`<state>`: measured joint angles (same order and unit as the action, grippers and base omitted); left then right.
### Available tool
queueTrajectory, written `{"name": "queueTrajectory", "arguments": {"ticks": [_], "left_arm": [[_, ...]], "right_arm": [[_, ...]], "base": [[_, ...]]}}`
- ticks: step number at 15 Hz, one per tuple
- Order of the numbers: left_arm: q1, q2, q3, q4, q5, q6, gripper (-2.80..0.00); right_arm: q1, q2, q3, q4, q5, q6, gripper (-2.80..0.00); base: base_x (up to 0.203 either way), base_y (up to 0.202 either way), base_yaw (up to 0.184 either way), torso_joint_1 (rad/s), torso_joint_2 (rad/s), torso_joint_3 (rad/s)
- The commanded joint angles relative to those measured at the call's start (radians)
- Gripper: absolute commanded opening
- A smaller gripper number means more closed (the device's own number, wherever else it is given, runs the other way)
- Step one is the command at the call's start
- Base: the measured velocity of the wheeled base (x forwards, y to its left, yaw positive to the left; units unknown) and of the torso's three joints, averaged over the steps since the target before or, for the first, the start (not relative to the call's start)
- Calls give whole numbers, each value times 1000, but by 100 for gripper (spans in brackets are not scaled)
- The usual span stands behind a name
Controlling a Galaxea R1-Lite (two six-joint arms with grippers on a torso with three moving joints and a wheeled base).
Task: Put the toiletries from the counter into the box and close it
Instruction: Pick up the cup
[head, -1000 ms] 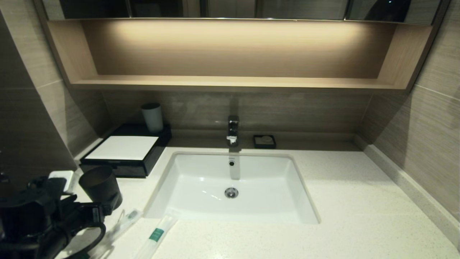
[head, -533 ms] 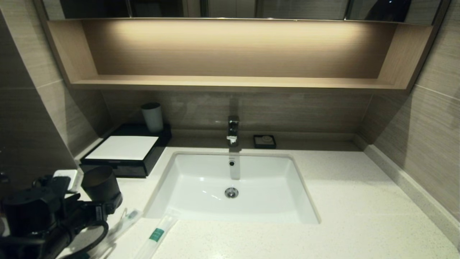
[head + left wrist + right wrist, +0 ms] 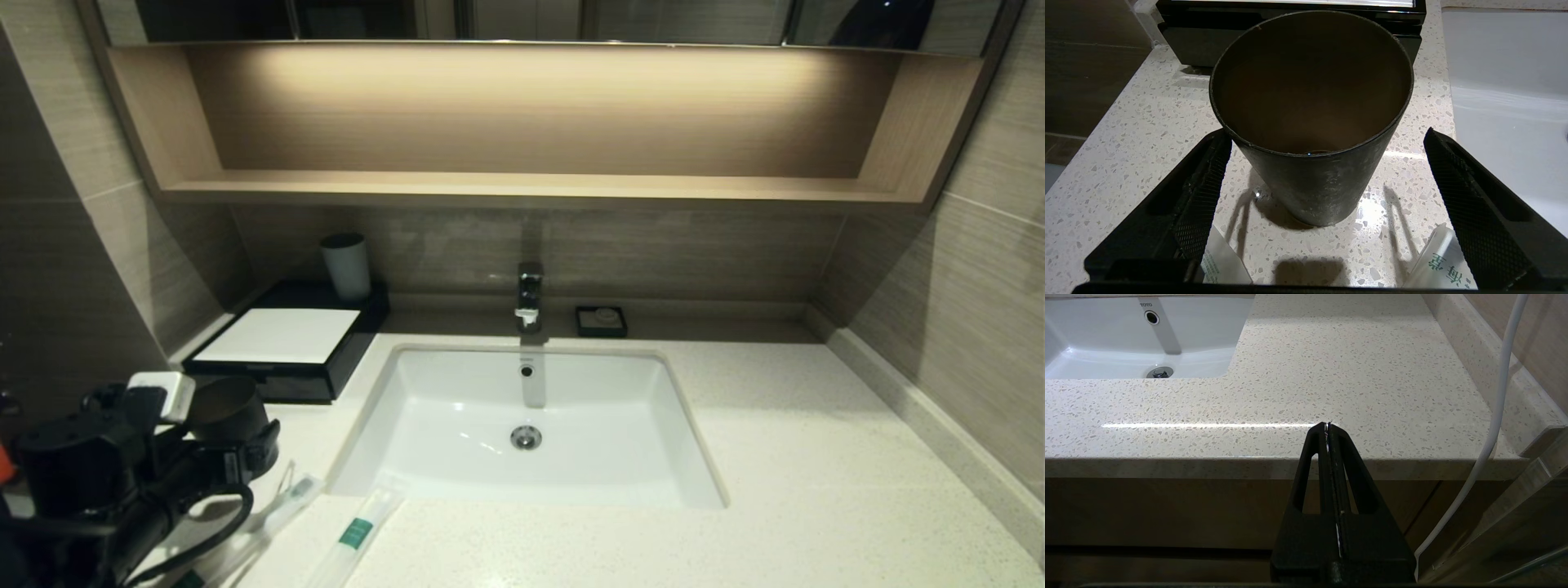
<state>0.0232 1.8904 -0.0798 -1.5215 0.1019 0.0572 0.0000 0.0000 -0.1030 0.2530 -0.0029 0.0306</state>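
left pincer: black, mesh-textured pads | right pincer: black, white cable

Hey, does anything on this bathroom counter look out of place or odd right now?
Nothing is spilled or broken. The odd part: the open left gripper straddles the black tumbler, which is no toiletry, while the toothbrush packets lie loose and slanted by the sink's front corner, and the box looks shut.

A black tumbler stands upright before me; a white-grey cup, faucet and soap dish line the back edge.
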Motion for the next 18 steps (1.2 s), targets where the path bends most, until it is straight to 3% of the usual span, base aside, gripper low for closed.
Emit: {"name": "queueTrajectory", "arguments": {"ticks": [1,2,3,11,15,18], "left_arm": [[4,26,-11,-9,2,1,0],[6,29,-17,-9,2,1,0],[9,30,-20,-9,1,1,-280],[11,54,-28,-9,1,1,-280],[8,-66,-33,-9,5,8,-280],[5,-187,-24,-9,39,91,-280]], "right_arm": [[0,0,0,2,0,0,-280],[0,0,0,2,0,0,-280],[0,0,0,2,0,0,-280],[0,0,0,2,0,0,-280],[0,0,0,2,0,0,-280],[0,0,0,2,0,0,-280]], "base": [[0,0,0,0,0,0],[0,0,0,0,0,0],[0,0,0,0,0,0],[0,0,0,0,0,0],[0,0,0,0,0,0],[0,0,0,0,0,0]]}}
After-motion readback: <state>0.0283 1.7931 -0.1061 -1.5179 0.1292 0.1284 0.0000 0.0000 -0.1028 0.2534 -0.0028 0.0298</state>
